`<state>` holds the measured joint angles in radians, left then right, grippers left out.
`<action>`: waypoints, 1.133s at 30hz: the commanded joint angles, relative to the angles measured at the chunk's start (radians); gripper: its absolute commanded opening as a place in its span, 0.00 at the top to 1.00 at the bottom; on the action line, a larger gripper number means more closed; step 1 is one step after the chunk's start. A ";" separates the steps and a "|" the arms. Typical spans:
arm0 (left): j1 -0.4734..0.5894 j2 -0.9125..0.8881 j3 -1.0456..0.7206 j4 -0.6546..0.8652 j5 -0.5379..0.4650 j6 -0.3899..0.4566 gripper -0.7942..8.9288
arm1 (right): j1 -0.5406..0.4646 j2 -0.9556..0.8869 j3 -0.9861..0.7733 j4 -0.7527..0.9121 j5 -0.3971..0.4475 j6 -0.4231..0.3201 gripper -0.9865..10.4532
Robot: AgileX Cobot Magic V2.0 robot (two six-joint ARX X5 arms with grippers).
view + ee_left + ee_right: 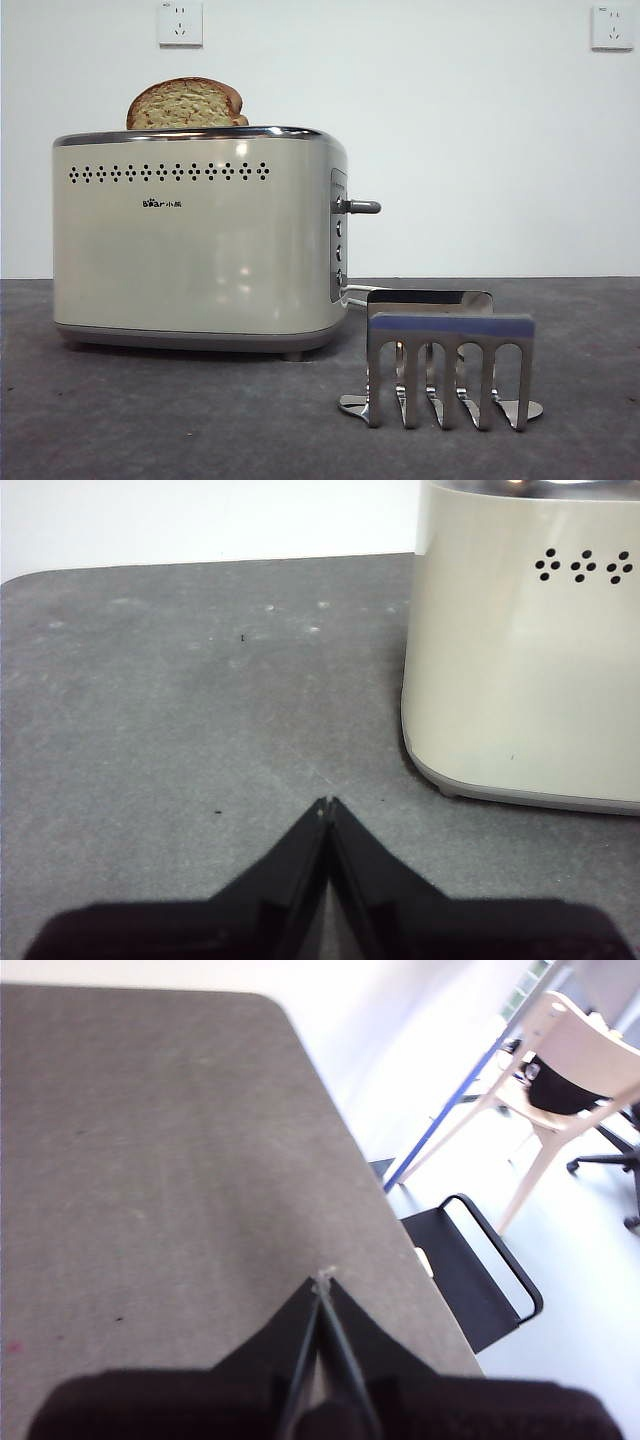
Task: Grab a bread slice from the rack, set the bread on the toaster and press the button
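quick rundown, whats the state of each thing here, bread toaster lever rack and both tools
slice of bread: upright in the toaster's slot, top half showing
toaster: standing on the table, loaded
lever: high on the side panel, looks not pressed
rack: upright, no bread in it
left tool: shut, holding nothing, low over the table beside the toaster
right tool: shut, holding nothing, over the table near its edge

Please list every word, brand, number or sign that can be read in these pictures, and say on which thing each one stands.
"Bear", in small dark letters, followed by two tiny characters too small to read: on the cream side of the toaster, under its row of dot holes.
The small round controls on the toaster's grey side panel: no readable marks.
The two wall sockets: only their holes, no text.
The two wrist views: no text.
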<state>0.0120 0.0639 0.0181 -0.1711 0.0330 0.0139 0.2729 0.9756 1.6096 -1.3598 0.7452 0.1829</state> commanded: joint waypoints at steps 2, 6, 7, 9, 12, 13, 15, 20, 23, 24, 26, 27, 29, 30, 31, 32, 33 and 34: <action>0.003 0.002 -0.011 0.006 0.000 -0.006 0.92 | -0.053 -0.097 -0.111 -0.003 0.019 -0.002 0.91; 0.003 0.002 -0.011 0.006 0.000 -0.006 0.92 | -0.114 -0.243 -0.349 0.275 -0.006 -0.005 0.91; 0.003 0.002 -0.011 0.006 0.000 -0.006 0.92 | -0.130 -0.277 -0.415 0.372 -0.037 -0.004 0.91; 0.003 0.002 -0.011 0.006 0.000 -0.006 0.92 | -0.173 -0.355 -0.578 0.589 -0.173 -0.005 0.91; 0.003 0.002 -0.011 0.006 0.000 -0.006 0.92 | -0.243 -0.448 -0.800 0.833 -0.418 -0.005 0.91; 0.003 0.002 -0.011 0.006 0.000 -0.006 0.92 | -0.262 -0.470 -0.863 0.892 -0.482 -0.005 0.91; 0.003 0.002 -0.011 0.006 0.000 -0.006 0.92 | -0.299 -0.520 -0.995 1.004 -0.599 -0.014 0.91; 0.003 0.002 -0.010 0.006 0.000 -0.006 0.92 | -0.320 -0.651 -1.244 1.153 -0.726 -0.128 0.91; 0.003 0.002 -0.010 0.006 0.000 -0.006 0.92 | -0.319 -0.739 -1.345 1.192 -0.771 -0.199 0.91; 0.003 0.002 -0.011 0.006 0.000 -0.006 0.92 | -0.319 -0.765 -1.373 1.201 -0.788 -0.217 0.91; 0.003 0.002 -0.010 0.006 0.000 -0.006 0.92 | -0.319 -0.805 -1.413 1.207 -0.825 -0.246 0.91; 0.003 0.002 -0.011 0.006 0.000 -0.006 0.92 | -0.319 -0.821 -1.433 1.208 -0.842 -0.267 0.91; 0.003 0.002 -0.011 0.006 0.000 -0.006 0.92 | -0.319 -0.845 -1.464 1.209 -0.855 -0.309 0.91; 0.003 0.002 -0.010 0.006 0.000 -0.006 0.92 | -0.319 -0.856 -1.479 1.209 -0.854 -0.336 0.91; 0.003 0.002 -0.011 0.006 0.000 -0.006 0.92 | -0.319 -0.866 -1.493 1.209 -0.854 -0.360 0.91; 0.003 0.002 -0.011 0.006 0.000 -0.006 0.92 | -0.319 -0.878 -1.509 1.209 -0.853 -0.387 0.91; 0.003 0.002 -0.011 0.006 0.000 -0.006 0.92 | -0.319 -0.892 -1.526 1.209 -0.852 -0.409 0.91; 0.003 0.002 -0.010 0.006 0.000 -0.006 0.92 | -0.319 -0.905 -1.540 1.209 -0.850 -0.422 0.91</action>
<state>0.0120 0.0654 0.0181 -0.1711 0.0330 0.0139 -0.0460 0.0795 0.0864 -0.1596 -0.1051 -0.1806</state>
